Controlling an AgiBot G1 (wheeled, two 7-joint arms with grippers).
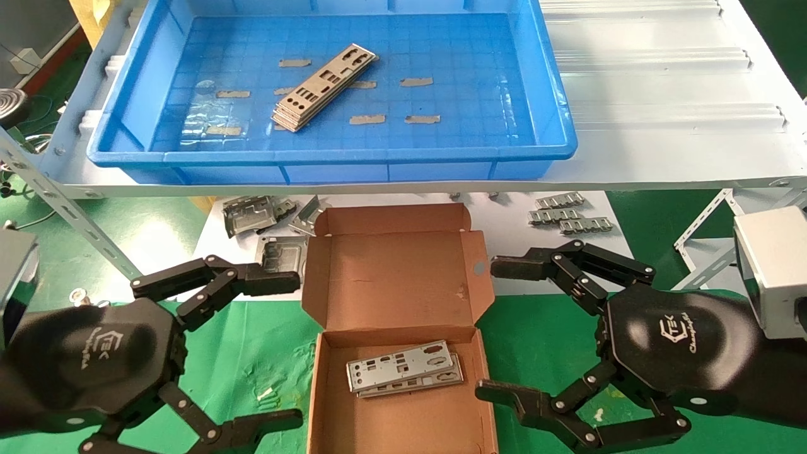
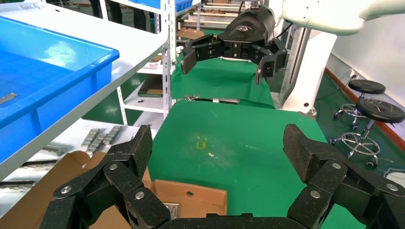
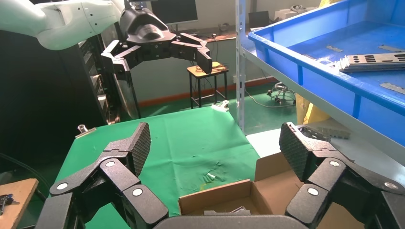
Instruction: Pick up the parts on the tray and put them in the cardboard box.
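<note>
Head view: stack of parts [image 1: 325, 87] lies diagonally in the tray [image 1: 126, 94] on the far shelf [image 1: 662, 94]; more parts [image 1: 404, 368] sit in the open cardboard box [image 1: 403, 416] on the near tabletop [image 1: 252, 353]. Left gripper [image 1: 277, 350] just left of the box, right gripper [image 1: 490, 328] just right of it, both with fingers spread wide and empty.
</note>
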